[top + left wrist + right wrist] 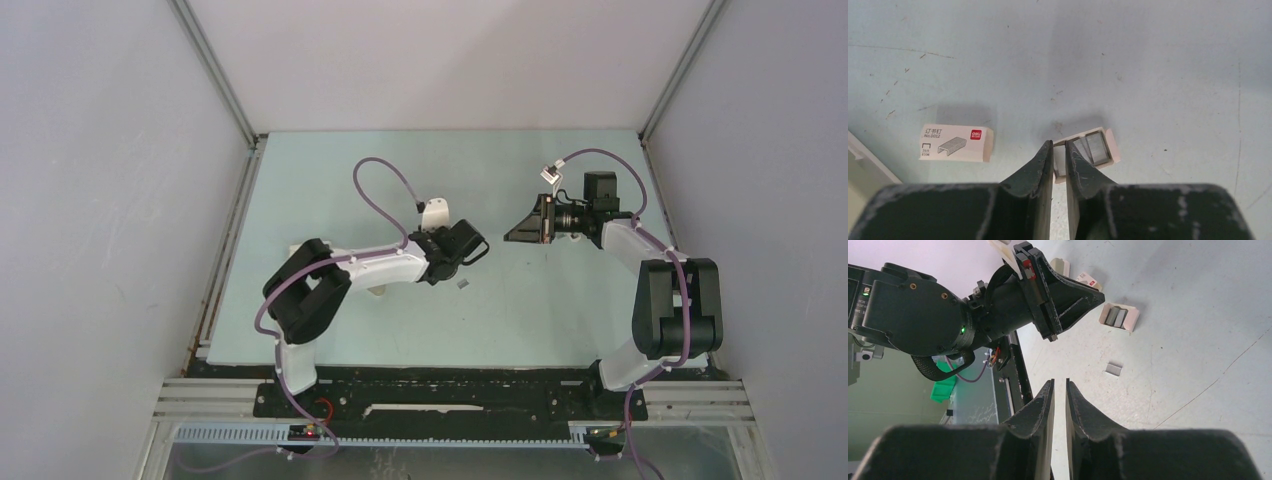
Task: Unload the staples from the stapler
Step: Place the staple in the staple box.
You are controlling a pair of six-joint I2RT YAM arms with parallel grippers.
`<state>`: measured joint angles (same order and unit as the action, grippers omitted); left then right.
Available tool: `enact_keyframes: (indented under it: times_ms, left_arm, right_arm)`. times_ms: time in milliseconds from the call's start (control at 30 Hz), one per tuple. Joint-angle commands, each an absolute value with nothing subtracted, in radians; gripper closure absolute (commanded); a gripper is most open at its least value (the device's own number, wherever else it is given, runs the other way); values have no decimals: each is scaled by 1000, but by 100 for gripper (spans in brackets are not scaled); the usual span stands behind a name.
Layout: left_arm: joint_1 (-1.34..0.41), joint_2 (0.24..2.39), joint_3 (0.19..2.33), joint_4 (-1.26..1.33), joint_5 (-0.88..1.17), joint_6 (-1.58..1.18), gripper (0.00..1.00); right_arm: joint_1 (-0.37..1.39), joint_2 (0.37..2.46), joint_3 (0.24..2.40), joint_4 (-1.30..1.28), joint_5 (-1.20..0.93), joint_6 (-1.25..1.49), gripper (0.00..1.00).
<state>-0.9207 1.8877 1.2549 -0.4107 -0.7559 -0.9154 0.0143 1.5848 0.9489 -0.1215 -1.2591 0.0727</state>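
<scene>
An open white tray (1113, 145) lies on the table with blocks of silvery staples (1096, 147) in it. My left gripper (1059, 145) hangs just over the tray's near end, its jaws a narrow gap apart with nothing seen between them. A short loose strip of staples (1113, 369) lies on the mat near the tray (1133, 320). The stapler is mostly hidden under my left arm; only a cream edge (857, 150) shows. My right gripper (1060, 382) hovers apart from all this, facing the left gripper (1098, 299), jaws slightly parted and empty.
A closed white staple box (957, 142) with a red logo lies left of the tray. In the top view both grippers (468, 250) (515, 235) are apart near mid-table, with the loose strip (462, 285) below them. Grey walls enclose the pale green mat (560, 320).
</scene>
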Motion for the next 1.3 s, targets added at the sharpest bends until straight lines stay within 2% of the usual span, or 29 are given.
enact_keyframes:
  times_ms: [0,67,233,333,1267]
  left_arm:
    - [-913,1899,1297,-464,-766,-907,82]
    - [-904,1922,1320,-491,-752,-908,81]
    - [-890,1941,1325,-483,-732,-884,67]
    - [-887,1950,1332,-470,-716,-859,62]
    - [-876,1938,1324,-424,-667,-845,61]
  right_arm:
    - [8,1584,979,-98,-1280,73,78]
    - [8,1585,979,-98,-1280,73,78]
    - [9,1586,980,-99,-1280,72,78]
    - [8,1587,979,-96,-1281,72,78]
    - [8,1595,980,-99,-1281,70,79]
